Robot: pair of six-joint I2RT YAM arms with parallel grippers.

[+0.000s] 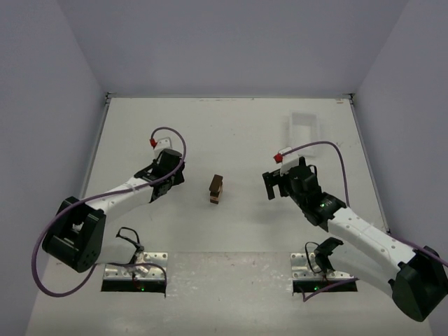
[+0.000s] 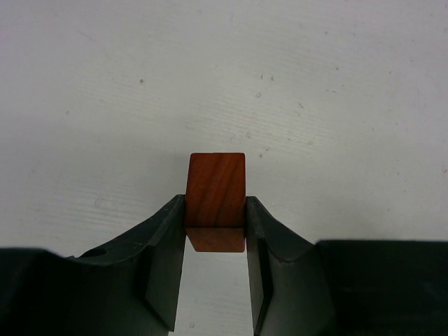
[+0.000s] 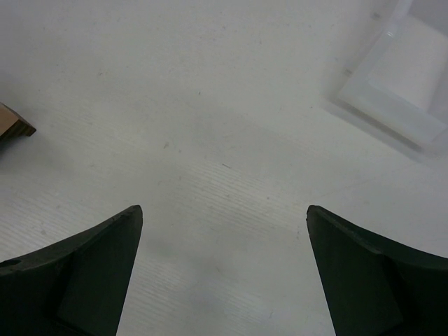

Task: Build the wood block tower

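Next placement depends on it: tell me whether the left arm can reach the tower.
Probably yes: nothing stands between the left gripper, shut on a reddish-brown block, and the wood block tower.

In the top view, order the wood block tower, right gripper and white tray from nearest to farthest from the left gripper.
1. wood block tower: table centre.
2. right gripper: right of the tower.
3. white tray: far right corner.

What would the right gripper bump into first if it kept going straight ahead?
Probably just the bare table. The open right gripper points into the gap between the block tower on its left and the white tray on its right; nothing lies there, though depth is hard to judge.
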